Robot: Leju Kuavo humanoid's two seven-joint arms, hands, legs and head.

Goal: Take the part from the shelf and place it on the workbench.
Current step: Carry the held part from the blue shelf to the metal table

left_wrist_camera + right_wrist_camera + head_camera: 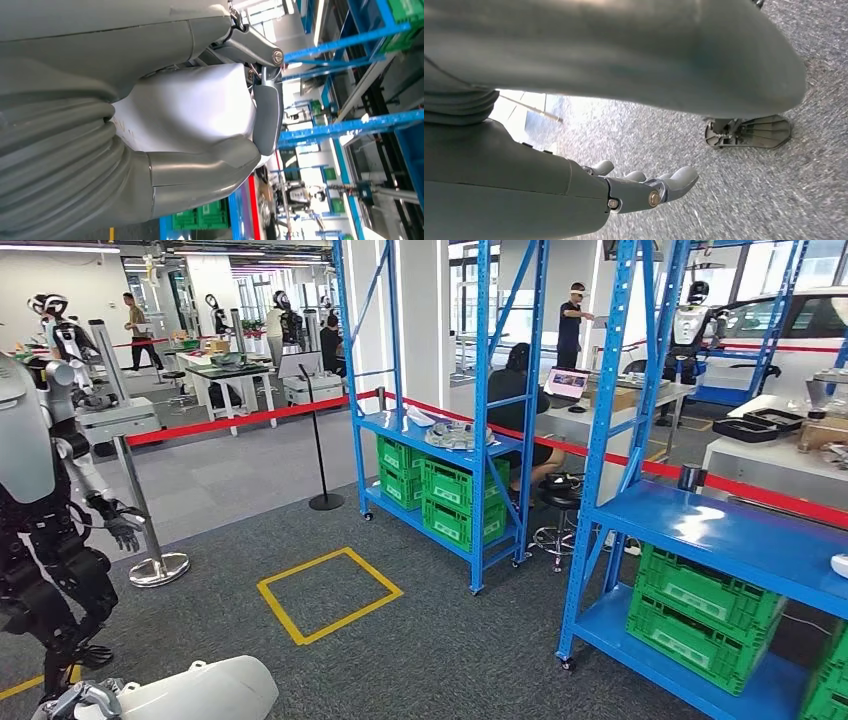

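**Part was in your left hand; your right hand was empty and low**

The task's thing, a smooth white curved panel, was in your left hand; a silvery object lay on the middle shelf board of the tall blue steel rack [480,490], directly above the green plastic crates [455,502] stacked in that rack. A pale, smaller item lay just beside it on the same board; it was too small to identify. You stood well apart from the rack, with the yellow taped square [329,594] on the grey carpet between you and it.

Your right hand [644,190] hung over the carpet with its fingers stretched out and nothing in them. Of your left hand [200,175] the wrist view showed the ribbed cover and grey fingers and thumb around a white panel.

My reading of the part: it looked like a white moulded or painted shell panel, so expect it to be stiff and smooth enough to slip. Its outline seemed rounded. I would keep it held between fingers and thumb, and carry it level.

White-topped desks stood beyond the rack; which one was the target I could not tell.
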